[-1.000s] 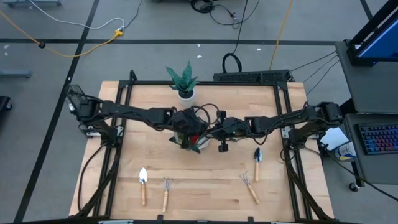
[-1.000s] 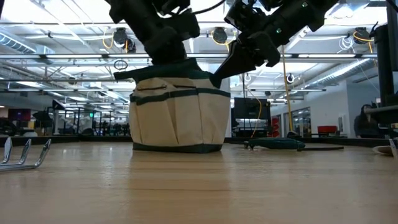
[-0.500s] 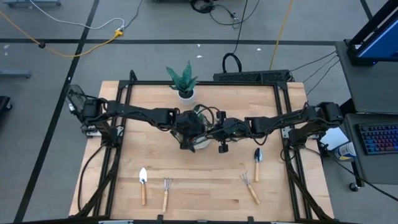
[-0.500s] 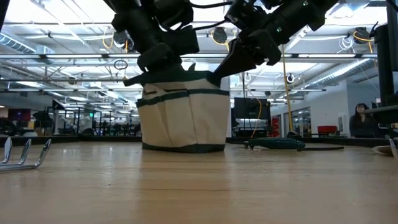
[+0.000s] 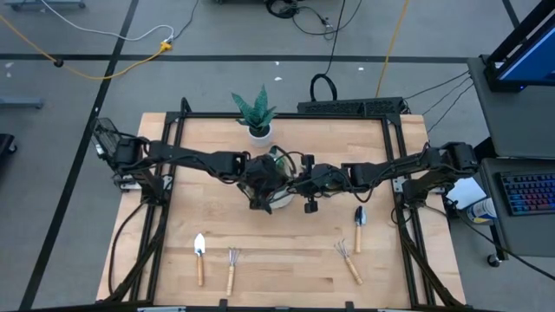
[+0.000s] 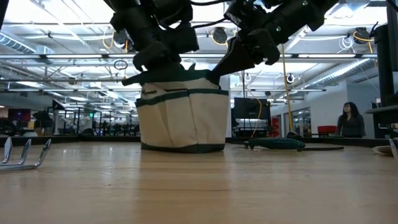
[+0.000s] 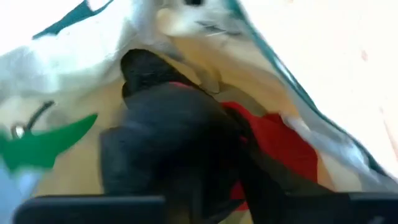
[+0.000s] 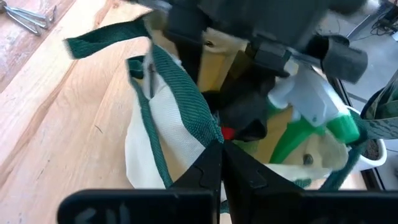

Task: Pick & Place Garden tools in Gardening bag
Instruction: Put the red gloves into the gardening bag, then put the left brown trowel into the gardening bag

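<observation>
Over the gardening bag (image 5: 276, 192): both arms meet mid-table.
Right tool (image 8: 222, 163) pinches the rim, keeping the mouth open; left tool (image 5: 260, 184) inside with glove (image 7: 273, 146), fingers' state unclear.

The room is bright, with long ceiling lights (image 6: 74, 37) shining white behind the arms in the low view, so the arms look like dark shapes. Seen from above, the wooden table (image 5: 286, 260) is evenly lit with only soft, faint shadows. The left wrist view is very blurry and smeared, and the bag (image 7: 186, 56) there looks washed out by glare.
</observation>
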You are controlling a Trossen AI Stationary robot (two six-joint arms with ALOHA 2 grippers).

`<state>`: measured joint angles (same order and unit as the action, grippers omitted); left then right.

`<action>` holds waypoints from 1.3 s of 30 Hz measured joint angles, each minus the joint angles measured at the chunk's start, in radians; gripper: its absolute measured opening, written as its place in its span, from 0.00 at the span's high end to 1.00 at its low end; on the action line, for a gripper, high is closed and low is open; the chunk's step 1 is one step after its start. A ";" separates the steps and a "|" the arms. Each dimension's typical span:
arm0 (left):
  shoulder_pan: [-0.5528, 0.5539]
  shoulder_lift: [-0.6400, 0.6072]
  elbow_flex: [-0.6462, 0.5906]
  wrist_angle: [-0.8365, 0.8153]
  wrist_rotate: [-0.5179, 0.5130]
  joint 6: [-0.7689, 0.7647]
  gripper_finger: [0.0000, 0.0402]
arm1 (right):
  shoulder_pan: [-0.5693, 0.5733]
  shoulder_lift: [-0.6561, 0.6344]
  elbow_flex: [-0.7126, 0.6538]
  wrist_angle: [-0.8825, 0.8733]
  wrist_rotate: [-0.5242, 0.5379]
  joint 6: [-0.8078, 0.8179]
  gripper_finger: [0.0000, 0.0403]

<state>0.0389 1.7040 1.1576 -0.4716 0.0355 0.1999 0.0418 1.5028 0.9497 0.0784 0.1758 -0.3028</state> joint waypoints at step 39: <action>-0.357 -0.310 0.000 -0.337 -0.194 -0.570 0.63 | 0.053 -0.058 0.000 0.008 0.011 0.060 0.59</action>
<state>-0.3184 1.3945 1.1580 -0.8090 -0.1581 -0.3700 0.0948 1.4446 0.9501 0.0866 0.1872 -0.2432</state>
